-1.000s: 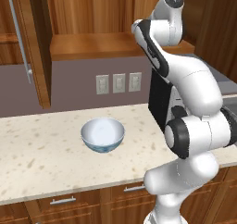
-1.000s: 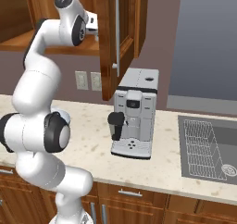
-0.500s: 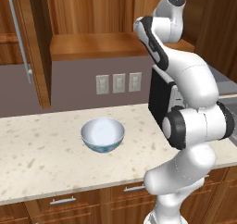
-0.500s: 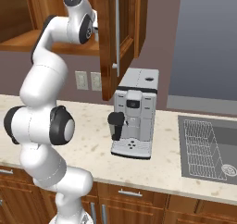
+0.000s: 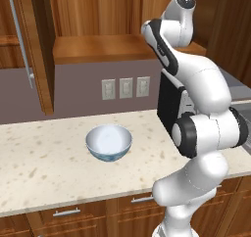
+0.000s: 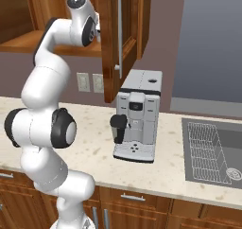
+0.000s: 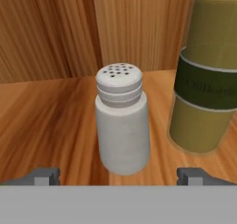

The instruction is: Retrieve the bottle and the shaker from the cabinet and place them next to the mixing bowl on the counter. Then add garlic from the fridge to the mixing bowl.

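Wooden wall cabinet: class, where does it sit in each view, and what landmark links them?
Left base view: brown wooden wall cabinet across the top.
Right base view: upper left, door open.
Hand view: its shelf and back wall.
Landmark: pale switch plates beneath.

The shaker (image 7: 122, 121) stands upright on the wooden floor of the cabinet (image 7: 51, 112), a pale grey-white cylinder with a ridged, perforated cap. At its 3 o'clock in the hand view, close by but apart, the olive-green bottle (image 7: 208, 84) stands upright with a dark band around it. The mixing bowl (image 5: 109, 142), white inside and blue-patterned outside, sits upright on the beige speckled counter (image 5: 44, 177).
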